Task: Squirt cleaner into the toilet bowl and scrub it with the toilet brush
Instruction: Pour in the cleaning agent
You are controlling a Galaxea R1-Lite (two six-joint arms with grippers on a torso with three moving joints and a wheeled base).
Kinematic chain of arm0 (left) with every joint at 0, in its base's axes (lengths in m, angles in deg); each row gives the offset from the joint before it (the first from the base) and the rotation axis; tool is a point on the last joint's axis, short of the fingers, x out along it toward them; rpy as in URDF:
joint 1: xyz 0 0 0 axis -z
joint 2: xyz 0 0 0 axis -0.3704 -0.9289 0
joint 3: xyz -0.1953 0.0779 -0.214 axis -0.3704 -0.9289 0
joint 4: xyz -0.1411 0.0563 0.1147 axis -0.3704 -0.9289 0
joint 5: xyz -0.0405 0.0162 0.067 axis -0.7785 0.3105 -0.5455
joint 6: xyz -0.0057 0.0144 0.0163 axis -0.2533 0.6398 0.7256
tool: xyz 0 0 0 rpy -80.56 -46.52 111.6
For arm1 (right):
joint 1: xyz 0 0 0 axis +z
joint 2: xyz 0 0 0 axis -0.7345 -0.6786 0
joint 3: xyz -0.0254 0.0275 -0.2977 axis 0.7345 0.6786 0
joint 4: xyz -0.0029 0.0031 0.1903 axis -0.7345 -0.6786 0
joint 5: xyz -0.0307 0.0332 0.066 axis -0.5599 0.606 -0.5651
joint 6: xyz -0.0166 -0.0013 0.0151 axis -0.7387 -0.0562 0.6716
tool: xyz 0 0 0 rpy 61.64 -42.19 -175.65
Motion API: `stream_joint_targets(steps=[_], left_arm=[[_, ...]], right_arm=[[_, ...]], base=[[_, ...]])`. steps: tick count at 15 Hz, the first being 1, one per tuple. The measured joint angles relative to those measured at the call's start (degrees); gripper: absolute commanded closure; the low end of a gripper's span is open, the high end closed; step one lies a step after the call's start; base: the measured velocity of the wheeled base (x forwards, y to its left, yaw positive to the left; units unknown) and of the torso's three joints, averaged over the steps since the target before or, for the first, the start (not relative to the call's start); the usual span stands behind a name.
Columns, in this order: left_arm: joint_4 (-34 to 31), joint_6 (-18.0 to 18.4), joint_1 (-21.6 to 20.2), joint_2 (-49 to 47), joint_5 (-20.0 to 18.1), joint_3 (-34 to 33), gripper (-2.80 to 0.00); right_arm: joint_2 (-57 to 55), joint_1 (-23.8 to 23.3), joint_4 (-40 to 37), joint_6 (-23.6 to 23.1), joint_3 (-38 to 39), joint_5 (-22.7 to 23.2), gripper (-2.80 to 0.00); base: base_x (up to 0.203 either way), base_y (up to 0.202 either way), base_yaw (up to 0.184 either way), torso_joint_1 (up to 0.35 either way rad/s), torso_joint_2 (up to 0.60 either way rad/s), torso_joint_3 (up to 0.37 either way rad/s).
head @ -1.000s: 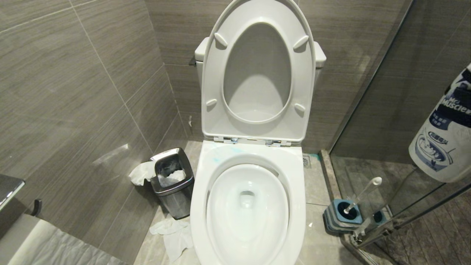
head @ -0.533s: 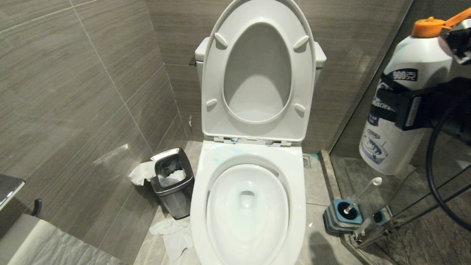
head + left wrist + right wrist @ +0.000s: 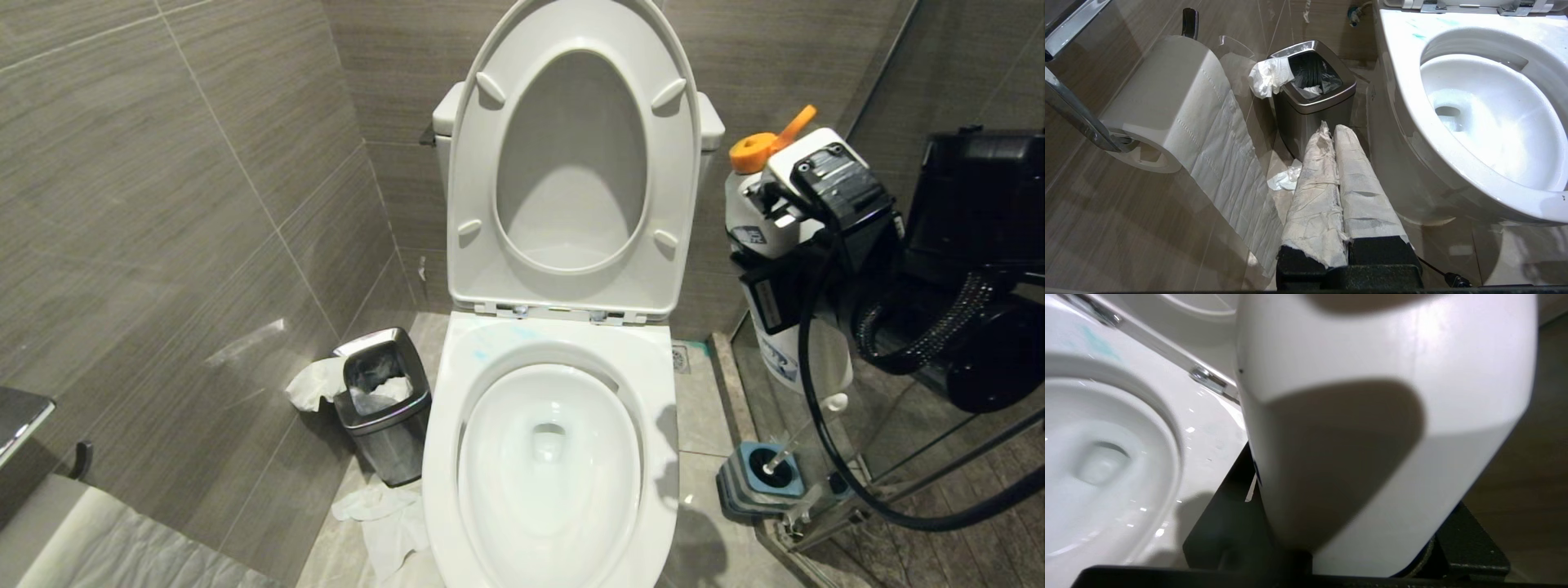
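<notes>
The toilet bowl (image 3: 663,392) stands open in the middle of the head view, seat and lid raised. Pale teal smears of cleaner (image 3: 488,346) mark its back rim. My right gripper (image 3: 782,287) is shut on a white cleaner bottle (image 3: 747,219) with an orange cap (image 3: 755,152), held upright just right of the raised seat. The right wrist view is filled by the bottle (image 3: 1372,416), with the bowl's rim (image 3: 1208,428) beside it. The toilet brush (image 3: 804,433) stands in its blue-grey holder (image 3: 759,483) on the floor below the bottle. My left gripper (image 3: 1333,128) is shut and empty, parked low beside the bowl (image 3: 1400,81).
A steel waste bin (image 3: 384,404) with tissue stands left of the bowl, and crumpled paper (image 3: 384,518) lies on the floor. A toilet paper roll (image 3: 1167,94) hangs on the left wall. A glass shower partition (image 3: 824,163) runs along the right, behind the brush holder.
My right arm has swung in from the right edge, carrying the bottle leftwards to just beside the raised seat. The left arm and the camera have stayed still.
</notes>
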Motion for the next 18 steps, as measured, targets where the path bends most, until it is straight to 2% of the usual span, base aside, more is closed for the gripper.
stream_joint_targets(steps=[5, 9, 11, 15, 18], left_arm=[[0.0, -0.01, -0.01, 0.0, 0.02, 0.0, 0.0], [0.0, -0.01, 0.02, 0.0, 0.02, 0.0, 0.0], [0.0, 0.01, 0.02, 0.0, 0.01, 0.0, 0.0], [0.0, -0.02, 0.02, 0.0, 0.02, 0.0, 0.0], [0.0, -0.03, 0.02, 0.0, 0.02, 0.0, 0.0]], right_arm=[[-7.11, 3.72, 6.53, -15.06, -2.29, -5.97, 0.0], [-11.49, 5.77, 10.17, -27.67, -3.67, -9.04, 0.0], [-13.06, 5.88, 10.2, -31.19, -4.48, -11.89, 0.0], [-14.81, 5.9, 10.2, -37.4, -5.09, -12.25, 0.0], [-15.3, 5.88, 10.2, -45.5, -5.11, -11.98, 0.0]], base=[[0.0, 0.0, 0.0, 0.0, 0.0, 0.0], [0.0, 0.0, 0.0, 0.0, 0.0, 0.0], [0.0, 0.0, 0.0, 0.0, 0.0, 0.0], [0.0, 0.0, 0.0, 0.0, 0.0, 0.0], [0.0, 0.0, 0.0, 0.0, 0.0, 0.0]])
